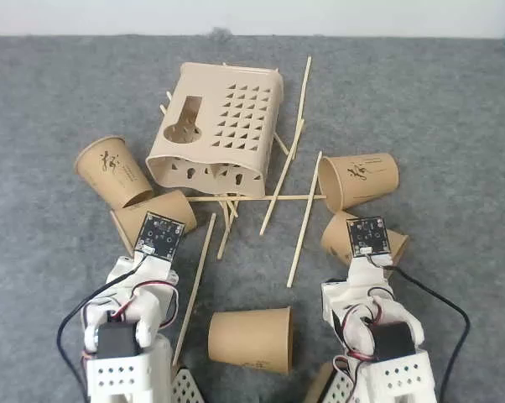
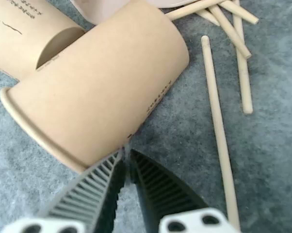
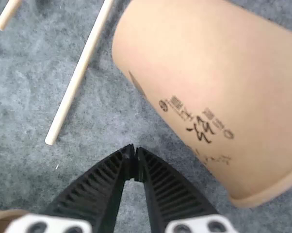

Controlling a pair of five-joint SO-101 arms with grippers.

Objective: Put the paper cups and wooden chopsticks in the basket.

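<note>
The beige basket (image 1: 219, 126) lies tipped on its side at the back of the grey mat. Several paper cups lie on their sides: two at the left (image 1: 111, 170), two at the right (image 1: 359, 180), one near the front (image 1: 251, 338) between the arms. Several wooden chopsticks (image 1: 305, 218) are scattered between them. My left gripper (image 2: 126, 155) is shut and empty, its tips right at the side of a lying cup (image 2: 97, 87), with a chopstick (image 2: 219, 126) beside it. My right gripper (image 3: 135, 151) is shut and empty over the mat, next to another lying cup (image 3: 219, 87) and a chopstick (image 3: 78, 77).
The left arm (image 1: 143, 285) and the right arm (image 1: 370, 294) stand at the front edge, with the front cup between them. Crossed chopsticks (image 1: 252, 198) lie just in front of the basket. The grey mat (image 1: 454, 126) is bare at the far right and far left.
</note>
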